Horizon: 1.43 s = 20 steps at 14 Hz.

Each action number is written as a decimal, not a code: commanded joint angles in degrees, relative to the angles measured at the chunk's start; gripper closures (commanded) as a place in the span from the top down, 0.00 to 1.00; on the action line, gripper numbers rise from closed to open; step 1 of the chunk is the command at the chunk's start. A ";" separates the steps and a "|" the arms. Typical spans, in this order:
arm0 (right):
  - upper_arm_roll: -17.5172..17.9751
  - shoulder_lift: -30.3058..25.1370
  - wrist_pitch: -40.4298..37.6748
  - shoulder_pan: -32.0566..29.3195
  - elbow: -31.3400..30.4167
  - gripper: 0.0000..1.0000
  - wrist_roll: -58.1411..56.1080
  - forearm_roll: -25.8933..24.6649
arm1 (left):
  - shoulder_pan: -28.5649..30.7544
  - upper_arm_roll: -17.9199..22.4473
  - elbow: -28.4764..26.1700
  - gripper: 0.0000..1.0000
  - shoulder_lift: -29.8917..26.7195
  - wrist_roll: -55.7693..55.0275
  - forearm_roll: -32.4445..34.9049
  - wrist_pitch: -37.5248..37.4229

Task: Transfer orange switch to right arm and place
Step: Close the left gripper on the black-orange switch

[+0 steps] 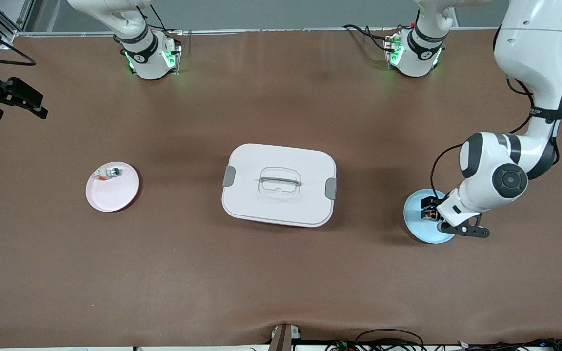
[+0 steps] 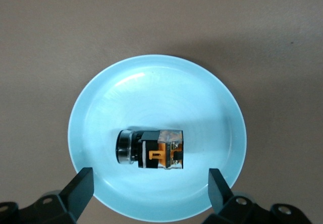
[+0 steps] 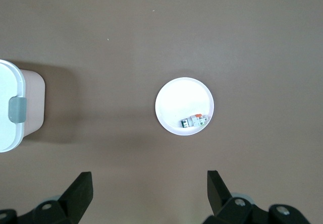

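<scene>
From the front, the left gripper [image 1: 436,213] hangs low over the blue plate [image 1: 415,214] at the left arm's end of the table, where the orange switch [image 1: 429,213] lies, while the right gripper [image 1: 15,100] waits high near the right arm's end. The left wrist view shows the left gripper's fingers [image 2: 81,188] spread wide, the switch [image 2: 151,149] lying loose on the plate [image 2: 101,113] between them. The right wrist view has the right gripper's fingers [image 3: 81,188] equally wide above the bare table, looking down on a white plate [image 3: 171,100] holding a small white piece [image 3: 194,121], with the white lidded box [image 3: 12,108] at the edge.

On the worktop [image 1: 281,282], the lidded box [image 1: 279,184] is at the centre. At its 3 o'clock a plate [image 1: 415,222] carries the orange switch [image 1: 430,213]; at 9 o'clock, another plate [image 1: 112,192] carries a small piece [image 1: 107,172].
</scene>
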 commanded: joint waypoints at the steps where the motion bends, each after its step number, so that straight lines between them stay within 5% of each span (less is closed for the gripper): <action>1: -0.12 -0.61 0.19 0.01 -0.16 1.00 -0.35 -0.97 | 0.14 -0.19 0.67 1.00 1.63 0.55 1.32 0.69; 17: 0.15 -0.70 -0.43 0.27 -0.60 1.00 0.44 -2.91 | 0.40 -0.10 2.60 1.00 7.09 1.34 3.61 5.53; 18: 0.15 -0.70 -0.51 0.27 -0.60 1.00 0.62 -2.91 | 0.40 -0.10 2.60 0.74 7.09 1.25 3.61 5.53; 20: 0.06 -0.70 -0.69 0.09 -0.77 1.00 1.14 -2.38 | 0.49 -0.10 2.60 0.43 7.00 0.90 3.52 5.53</action>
